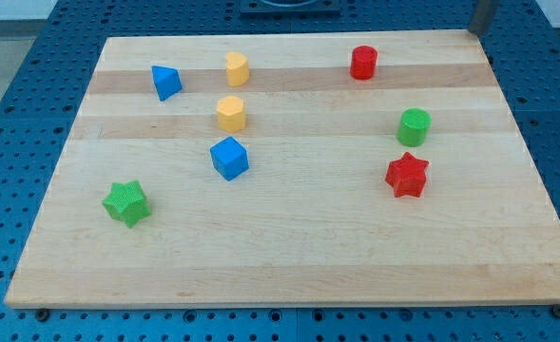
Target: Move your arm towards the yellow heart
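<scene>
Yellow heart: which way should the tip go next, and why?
Probably toward the view's left and slightly down. My tip is barely visible at the view's top right corner, off the board, while the yellow heart sits near the top left, above the yellow hexagon. The red cylinder lies between.

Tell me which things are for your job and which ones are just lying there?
For the job:
yellow heart, near the view's top
my tip, at the board's top right corner, far from every block

Just lying about:
yellow hexagon
blue triangle
blue cube
green star
red cylinder
green cylinder
red star
</scene>
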You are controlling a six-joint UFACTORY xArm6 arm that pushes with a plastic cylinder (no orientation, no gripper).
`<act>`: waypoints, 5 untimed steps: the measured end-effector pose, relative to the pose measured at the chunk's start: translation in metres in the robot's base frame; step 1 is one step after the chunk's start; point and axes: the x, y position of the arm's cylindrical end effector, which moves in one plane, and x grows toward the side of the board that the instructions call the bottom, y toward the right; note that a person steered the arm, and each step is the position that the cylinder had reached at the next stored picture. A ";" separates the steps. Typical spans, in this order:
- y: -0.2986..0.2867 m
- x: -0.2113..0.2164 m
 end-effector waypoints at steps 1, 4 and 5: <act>-0.005 0.000; -0.096 0.001; -0.153 0.001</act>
